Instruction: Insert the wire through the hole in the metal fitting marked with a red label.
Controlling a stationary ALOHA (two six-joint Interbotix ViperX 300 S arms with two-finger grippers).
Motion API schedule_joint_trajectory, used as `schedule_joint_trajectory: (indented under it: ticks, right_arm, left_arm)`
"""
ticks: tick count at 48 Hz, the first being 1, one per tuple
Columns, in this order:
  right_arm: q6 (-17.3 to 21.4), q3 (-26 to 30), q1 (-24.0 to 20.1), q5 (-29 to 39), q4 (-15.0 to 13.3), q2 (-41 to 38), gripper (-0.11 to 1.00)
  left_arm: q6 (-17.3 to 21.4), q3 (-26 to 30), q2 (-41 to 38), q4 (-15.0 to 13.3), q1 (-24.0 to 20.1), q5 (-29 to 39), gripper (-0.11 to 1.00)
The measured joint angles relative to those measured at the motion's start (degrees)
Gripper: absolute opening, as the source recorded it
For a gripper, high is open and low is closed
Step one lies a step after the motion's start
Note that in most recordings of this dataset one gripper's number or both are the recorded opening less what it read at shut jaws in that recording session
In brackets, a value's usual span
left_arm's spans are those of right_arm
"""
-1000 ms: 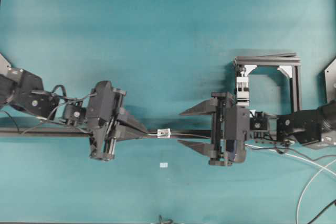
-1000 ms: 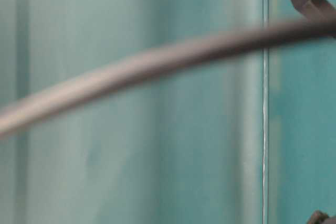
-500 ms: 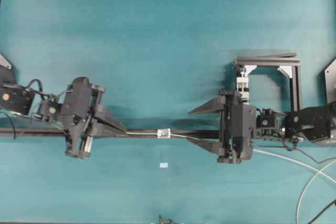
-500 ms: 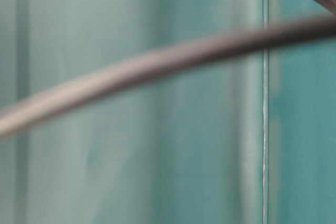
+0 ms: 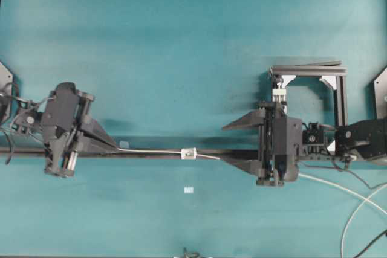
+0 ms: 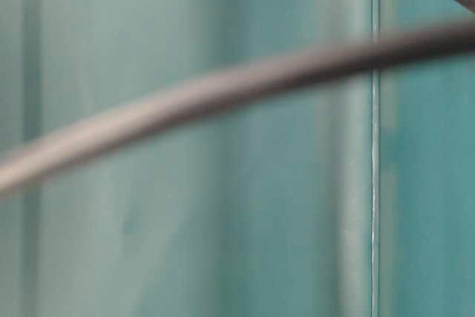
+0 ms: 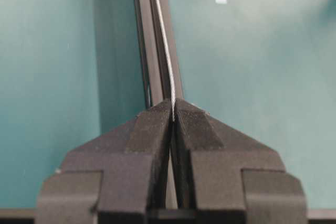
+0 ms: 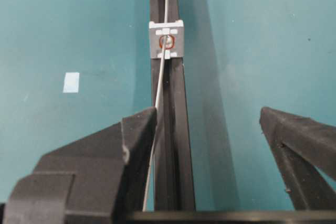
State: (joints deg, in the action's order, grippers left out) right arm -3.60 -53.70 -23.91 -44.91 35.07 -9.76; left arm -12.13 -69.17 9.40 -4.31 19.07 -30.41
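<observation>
Both arms working: I'm pinching the wire (image 7: 167,51) in the left gripper (image 5: 115,146), threaded through the metal fitting (image 8: 166,39) at 3 o'clock, right gripper (image 8: 210,129) gaping wide, next likely letting go of the wire with the left.

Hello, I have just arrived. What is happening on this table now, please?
The left gripper is shut on the wire and holds one end. The wire already passes through the hole of the metal fitting, which sits on a black rail. The right gripper is open, with the wire's other end next to one finger.
</observation>
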Motion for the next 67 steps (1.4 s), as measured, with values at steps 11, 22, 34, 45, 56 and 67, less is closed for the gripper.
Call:
schedule_joint_trajectory:
  ticks: [11, 22, 34, 45, 56, 67]
  right_arm:
    - [0.0, -0.1, -0.1, 0.0, 0.0, 0.0, 0.87]
    - [0.0, -0.1, 0.0, 0.0, 0.0, 0.0, 0.87]
    - [0.0, -0.1, 0.0, 0.0, 0.0, 0.0, 0.87]
    - [0.0, -0.1, -0.1, -0.1, 0.0, 0.0, 0.87]
    - [-0.1, 0.0, -0.1, 0.0, 0.0, 0.0, 0.87]
    - [0.0, -0.1, 0.0, 0.0, 0.0, 0.1, 0.87]
  left_arm:
    - [0.0, -1.0, 1.9, 0.0, 0.7, 1.8, -0.1]
    - [-0.1, -1.1, 1.9, 0.0, 0.7, 1.9, -0.1]
    - [0.0, -1.1, 1.8, 0.4, 1.1, 1.8, -0.1]
    - [-0.1, -0.9, 1.1, 0.5, 1.5, 2.0, -0.09]
    - [-1.2, -0.1, 1.1, 0.5, 1.5, 2.0, 0.22]
    - [-1.6, -0.1, 1.1, 0.5, 1.4, 2.0, 0.86]
